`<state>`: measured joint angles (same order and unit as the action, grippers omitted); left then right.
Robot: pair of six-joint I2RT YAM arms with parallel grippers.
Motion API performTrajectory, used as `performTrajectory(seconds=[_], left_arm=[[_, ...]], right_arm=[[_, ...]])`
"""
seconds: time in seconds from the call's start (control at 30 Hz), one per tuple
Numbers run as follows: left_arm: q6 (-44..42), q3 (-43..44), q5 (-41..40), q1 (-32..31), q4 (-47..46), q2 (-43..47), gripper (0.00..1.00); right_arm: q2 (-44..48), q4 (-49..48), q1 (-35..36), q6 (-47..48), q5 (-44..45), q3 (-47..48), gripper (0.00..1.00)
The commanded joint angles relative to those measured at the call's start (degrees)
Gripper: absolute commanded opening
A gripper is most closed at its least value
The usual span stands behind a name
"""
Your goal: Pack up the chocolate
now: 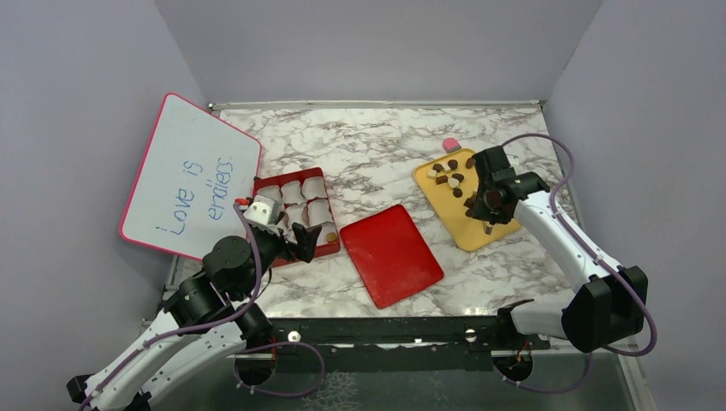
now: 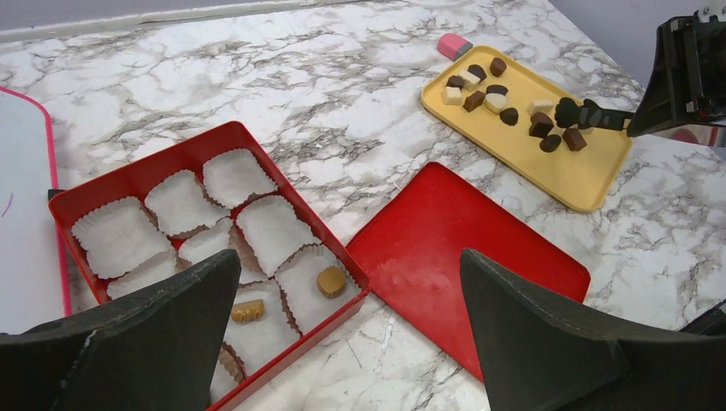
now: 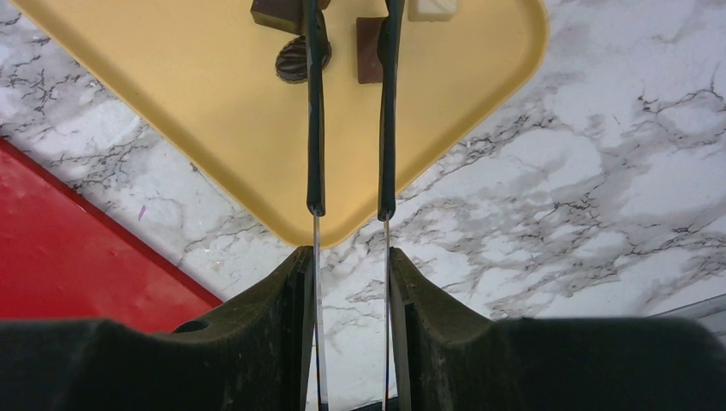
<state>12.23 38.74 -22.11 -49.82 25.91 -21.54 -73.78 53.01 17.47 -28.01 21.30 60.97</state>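
Most chocolate (image 1: 452, 175): loose on yellow tray (image 1: 484, 229), upper right; two tan pieces (image 2: 331, 280) already in red box (image 2: 154, 164), left.
Handling: likely light, hard, easily smeared; pinch each piece by its sides.
Right gripper (image 3: 351, 265): clamped on tweezers (image 3: 315, 128), tips narrowly apart among the pieces; whether they hold one, cannot tell.
Left gripper (image 2: 349, 265): spread wide, empty, above box.
Obstacles: red lid (image 1: 389, 253) between box and tray; pink block (image 1: 451, 144) beside tray.

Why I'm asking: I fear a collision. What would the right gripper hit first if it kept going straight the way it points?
Probably the chocolates on the yellow tray: the right gripper points straight into that cluster. Which piece comes first is unclear, as its tips are cut off in the wrist view.
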Motion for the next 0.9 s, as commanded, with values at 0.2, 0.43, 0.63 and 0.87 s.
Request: performTrajectory(seconds=[0.2,0.43,0.63,0.87], left_arm=[[0.09,-0.15,-1.67,0.29,-0.42,0.78,0.99],[-0.38,-0.15,-0.83,0.34,-0.51,0.07,0.99],[-0.56,-0.24,-1.01,0.34,-0.51,0.86,0.99],[-0.40,-0.22,-1.00,0.33,-0.47,1.06,0.99]], right_arm=[[0.56,3.10,-0.94,-0.61,0.91,1.12,0.38],[-0.75,2.58,-2.36,-0.06,-2.72,0.53,0.38],[-0.30,2.32,-2.50,-0.32,-3.41,0.00,0.38],[-1.19,2.01,-2.88,-0.38,-4.30,-0.44,0.39]])
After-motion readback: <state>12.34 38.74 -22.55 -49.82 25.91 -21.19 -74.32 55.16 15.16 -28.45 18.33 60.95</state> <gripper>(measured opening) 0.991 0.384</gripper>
